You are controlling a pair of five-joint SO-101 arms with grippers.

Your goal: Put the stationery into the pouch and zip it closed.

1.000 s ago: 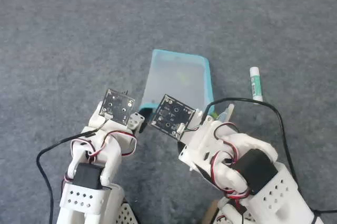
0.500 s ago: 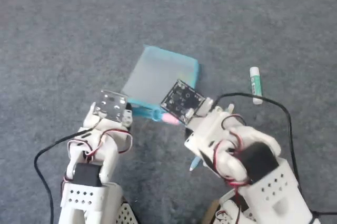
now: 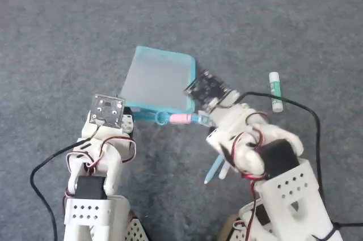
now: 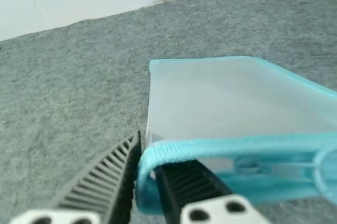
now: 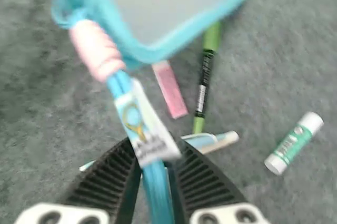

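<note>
A: Pouch, seen from overhead: where does it lie?

B: The translucent flat pouch with turquoise edging (image 3: pixel 159 79) lies on the grey felt worktop (image 3: pixel 68 37), with both arms at its near edge. A white glue stick with a green label (image 3: pixel 275 91) lies well apart on the right arm's side, and a pale blue pen (image 3: pixel 214 168) lies beside that arm.

A: And the left wrist camera?

B: The left gripper (image 4: pixel 145 182) is clenched on the pouch's turquoise corner edge.

A: The right wrist?

B: The right gripper (image 5: pixel 155 171) is grasping the turquoise zip cord (image 5: pixel 120 83), which carries a pink bead (image 5: pixel 96 50) and a paper tag (image 5: pixel 145 129). A green pen (image 5: pixel 206 76) and a flat pink strip (image 5: pixel 169 89) lie on the felt just beside the pouch's corner, outside it.
</note>
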